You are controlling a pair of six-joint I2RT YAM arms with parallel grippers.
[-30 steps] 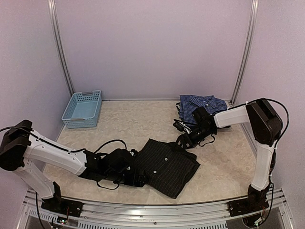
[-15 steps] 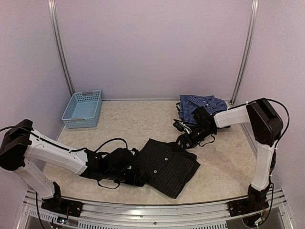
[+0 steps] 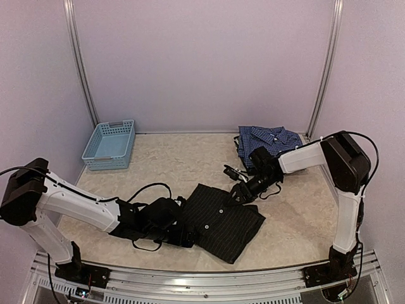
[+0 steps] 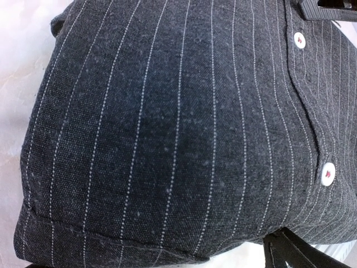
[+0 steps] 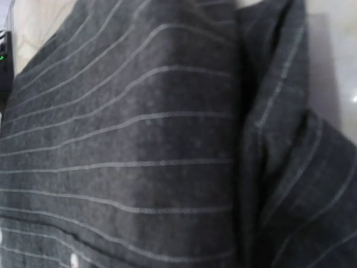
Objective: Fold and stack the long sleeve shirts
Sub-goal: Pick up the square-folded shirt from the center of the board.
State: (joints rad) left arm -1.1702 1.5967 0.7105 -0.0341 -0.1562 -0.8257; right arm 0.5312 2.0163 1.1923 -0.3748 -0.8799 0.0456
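Two long sleeve shirts lie on the table. The black pinstriped shirt (image 3: 223,220) is folded at front centre. The blue checked shirt (image 3: 268,138) is folded at the back right. My left gripper (image 3: 184,235) lies low against the black shirt's left edge. Pinstriped cloth (image 4: 167,128) with white buttons fills the left wrist view, with one black finger (image 4: 291,252) under the fold. My right gripper (image 3: 237,192) is down on the black shirt's far corner. Mostly dark striped cloth (image 5: 139,145) shows in the right wrist view, and its fingers are hidden.
A light blue plastic basket (image 3: 109,144) stands at the back left. A black cable (image 3: 149,188) loops over the table by my left arm. Pale walls with metal rails (image 3: 323,76) close in the sides and back.
My right arm has shifted left, bringing its gripper further over the black shirt's far corner. The left arm and both shirts have barely moved.
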